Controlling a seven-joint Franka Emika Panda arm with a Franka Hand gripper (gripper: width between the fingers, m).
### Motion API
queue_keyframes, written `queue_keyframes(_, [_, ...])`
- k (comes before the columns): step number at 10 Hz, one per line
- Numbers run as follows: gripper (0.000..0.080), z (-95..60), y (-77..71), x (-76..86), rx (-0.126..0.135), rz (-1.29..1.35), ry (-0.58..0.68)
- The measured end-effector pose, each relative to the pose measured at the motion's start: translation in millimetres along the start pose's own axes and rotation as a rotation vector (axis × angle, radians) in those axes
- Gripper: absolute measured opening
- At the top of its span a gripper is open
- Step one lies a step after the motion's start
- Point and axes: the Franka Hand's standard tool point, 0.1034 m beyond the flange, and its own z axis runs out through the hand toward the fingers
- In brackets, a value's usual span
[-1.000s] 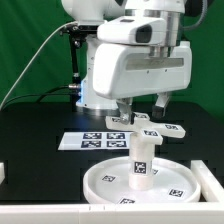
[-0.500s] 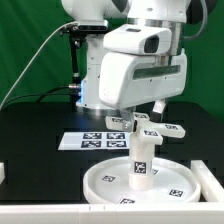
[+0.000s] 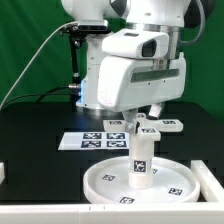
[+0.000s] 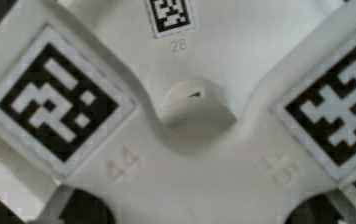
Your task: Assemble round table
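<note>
White plastic cross-shaped foot (image 4: 184, 150) fills wrist view, numbers "28" and "44" faint. In exterior view it sits on top of the short white cylindrical leg (image 3: 141, 155). Jaws visible, gripping the foot.

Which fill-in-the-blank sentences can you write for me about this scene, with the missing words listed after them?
1. The leg stands ___ in the round disc.
2. The cross-shaped foot fills the whole ___ view.
3. The marker board lies to the exterior view's ___ of the leg.
Missing words: upright; wrist; left.
</note>
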Motion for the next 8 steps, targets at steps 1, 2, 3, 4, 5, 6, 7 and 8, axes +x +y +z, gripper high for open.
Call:
queue_keyframes(1, [0.0444, 0.1, -0.2, 0.1, 0.000, 0.080, 0.000])
queue_keyframes(2, [0.0444, 0.2, -0.3, 0.1, 0.001, 0.163, 0.000])
queue_keyframes(3, [0.0444, 0.5, -0.3, 0.4, -0.001, 0.236, 0.003])
queue_keyframes(4, [0.0444, 0.7, 0.7, 2.7, -0.018, 0.385, 0.037])
queue_keyframes(5, [0.0444, 0.5, 0.0, 2.7, -0.020, 0.548, 0.050])
queue_keyframes(6, [0.0445, 0.4, -0.3, 3.2, -0.018, 0.687, 0.052])
queue_keyframes(7, [0.0445, 0.5, -0.5, 3.3, -0.014, 0.860, 0.054])
queue_keyframes(8, [0.0445, 0.5, 0.1, 3.0, 0.009, 1.019, 0.056])
